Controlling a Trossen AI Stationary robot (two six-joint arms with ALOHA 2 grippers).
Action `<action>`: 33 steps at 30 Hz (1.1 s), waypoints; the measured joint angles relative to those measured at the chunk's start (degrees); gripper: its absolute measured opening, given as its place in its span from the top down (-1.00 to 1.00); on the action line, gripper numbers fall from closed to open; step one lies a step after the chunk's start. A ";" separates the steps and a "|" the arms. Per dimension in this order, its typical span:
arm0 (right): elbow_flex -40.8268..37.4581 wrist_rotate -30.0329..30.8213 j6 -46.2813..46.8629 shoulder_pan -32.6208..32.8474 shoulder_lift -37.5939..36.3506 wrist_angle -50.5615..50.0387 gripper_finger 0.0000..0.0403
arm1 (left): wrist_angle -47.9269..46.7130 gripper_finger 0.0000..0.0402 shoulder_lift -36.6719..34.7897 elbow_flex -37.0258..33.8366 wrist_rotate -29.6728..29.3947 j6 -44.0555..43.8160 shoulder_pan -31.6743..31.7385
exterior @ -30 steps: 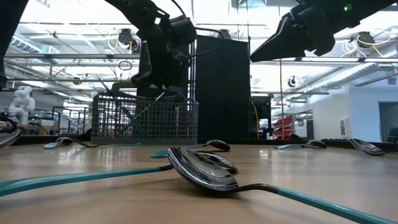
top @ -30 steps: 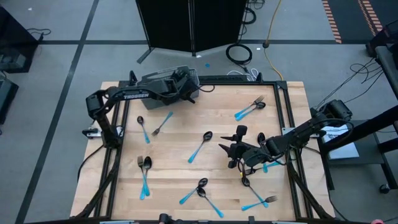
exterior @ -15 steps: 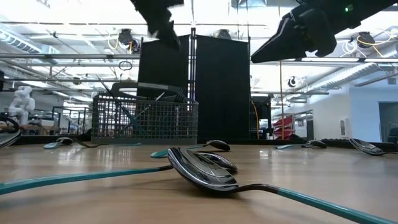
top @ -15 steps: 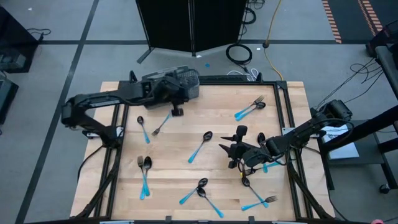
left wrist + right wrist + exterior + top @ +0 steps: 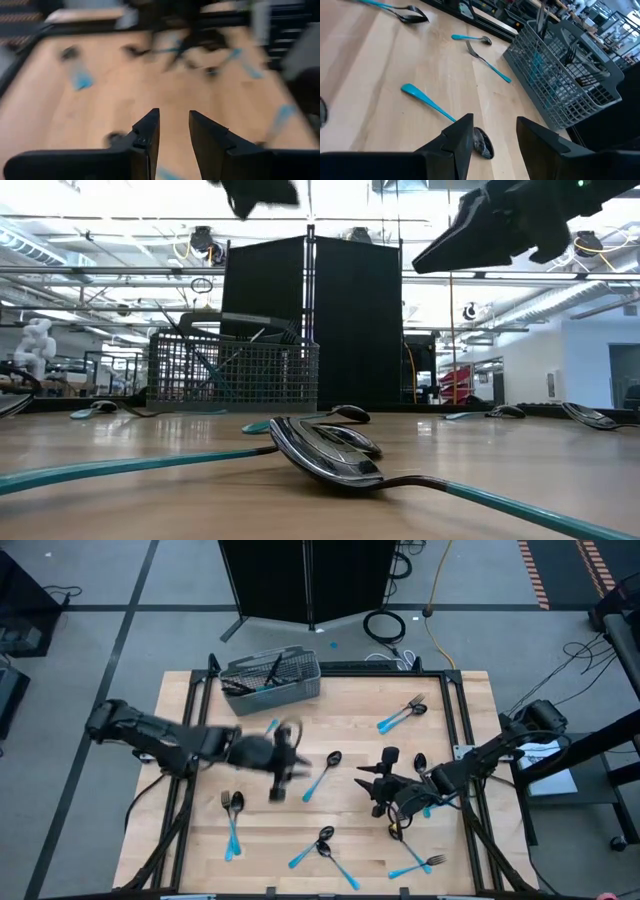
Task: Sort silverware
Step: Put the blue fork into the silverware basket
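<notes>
The silverware, pieces with light-blue handles, lies scattered flat on the wooden table (image 5: 350, 730). A spoon (image 5: 322, 775) is in the middle, a fork and spoon (image 5: 403, 713) at the far right, and another pair (image 5: 232, 815) at the near left. More pieces stand in the wire basket (image 5: 270, 677) at the far edge. My left gripper (image 5: 174, 117) hangs open and empty above the table's middle, left of the middle spoon. My right gripper (image 5: 492, 127) is open above the table right of that spoon, whose head (image 5: 482, 142) shows below its fingers.
Two spoons (image 5: 325, 450) lie close to the near edge, with a fork (image 5: 420, 865) at the near right and a spoon (image 5: 228, 745) at the left. A black frame rail (image 5: 462, 730) runs along the table's sides. A dark cabinet (image 5: 305, 580) stands behind the far edge.
My left gripper has swung away from above the basket at the far edge, toward the near edge, to above the table's middle, and its wrist has rolled on the way. The basket now shows uncovered.
</notes>
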 joint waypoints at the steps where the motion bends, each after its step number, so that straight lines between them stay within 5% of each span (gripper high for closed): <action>1: 0.00 -0.01 -0.30 0.01 -0.07 0.00 0.29 | 1.06 0.49 0.04 -0.12 -0.89 0.03 -2.62; 8: 0.00 0.01 -1.20 0.12 -0.68 2.60 0.29 | 3.57 0.49 2.27 -0.17 -16.74 -1.96 -18.57; 13: 0.00 -0.14 -1.01 0.12 -1.54 6.21 0.29 | -1.95 0.49 3.32 -0.17 -23.37 -13.68 -25.09; 25: 0.00 -0.21 1.24 0.65 -1.58 12.74 0.29 | -34.31 0.49 3.32 -0.17 -13.19 -63.41 -28.33; 30: 0.00 -1.44 11.48 0.93 -1.55 15.53 0.29 | -38.92 0.49 3.87 -0.16 -11.65 -73.66 -28.33; 33: 0.00 -5.64 12.18 1.33 -1.55 15.02 0.29 | -39.76 0.49 4.85 -0.15 -4.99 -77.98 -28.37</action>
